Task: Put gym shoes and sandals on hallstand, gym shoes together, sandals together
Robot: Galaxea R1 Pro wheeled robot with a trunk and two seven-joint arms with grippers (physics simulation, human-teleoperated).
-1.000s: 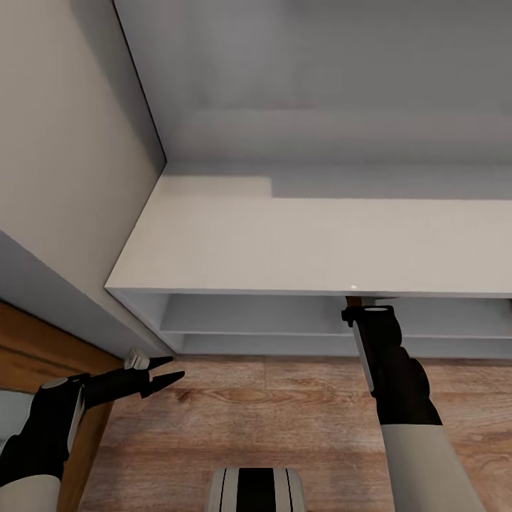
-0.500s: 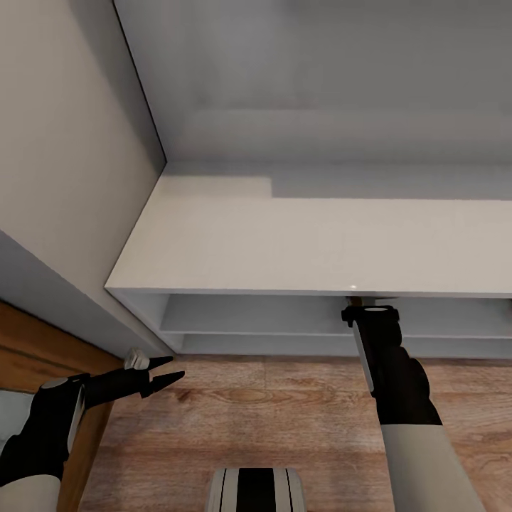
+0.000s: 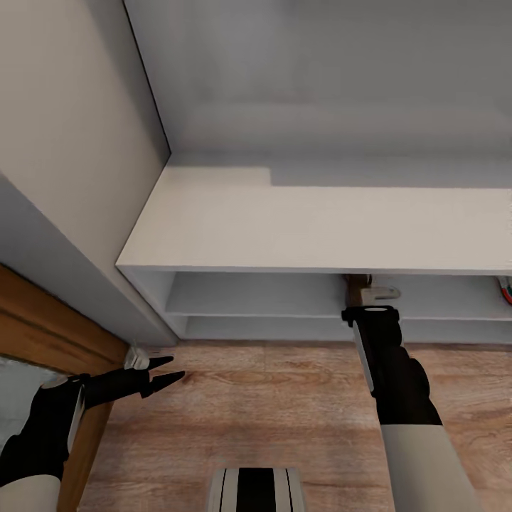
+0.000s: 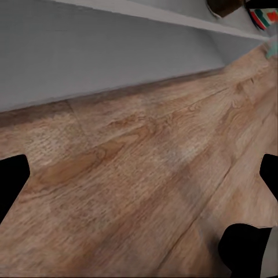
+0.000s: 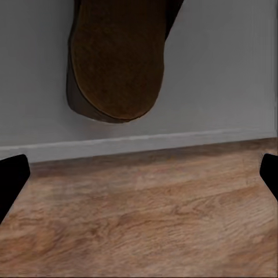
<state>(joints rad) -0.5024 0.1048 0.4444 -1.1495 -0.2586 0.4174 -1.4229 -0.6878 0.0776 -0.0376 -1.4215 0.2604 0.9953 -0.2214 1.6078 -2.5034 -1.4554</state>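
Note:
The pale hallstand (image 3: 320, 227) spans the head view, with two open shelf slots under its top. One brown sandal (image 3: 353, 286) lies on the upper shelf; in the right wrist view this sandal (image 5: 116, 63) shows its tan footbed just past the shelf edge. My right gripper (image 3: 367, 313) hovers over the corridor floor (image 3: 270, 398) in front of that sandal, open and empty. A gym shoe (image 3: 505, 289) with red and green marks peeks out of the shelf at the far right, and this gym shoe (image 4: 263, 16) also shows in the left wrist view. My left gripper (image 3: 165, 371) hangs open above the floor near the rack's left end.
A grey wall (image 3: 71, 142) and a wooden door frame (image 3: 43, 334) close off the left side. The robot's base (image 3: 256, 491) sits at the lower middle. A small pale piece (image 3: 380, 292) seen beside the sandal is part of my right gripper.
The whole picture has shifted: the camera pulled back, so more of the shelf slots, the sandal and the gym shoe's edge show. Both grippers stay open.

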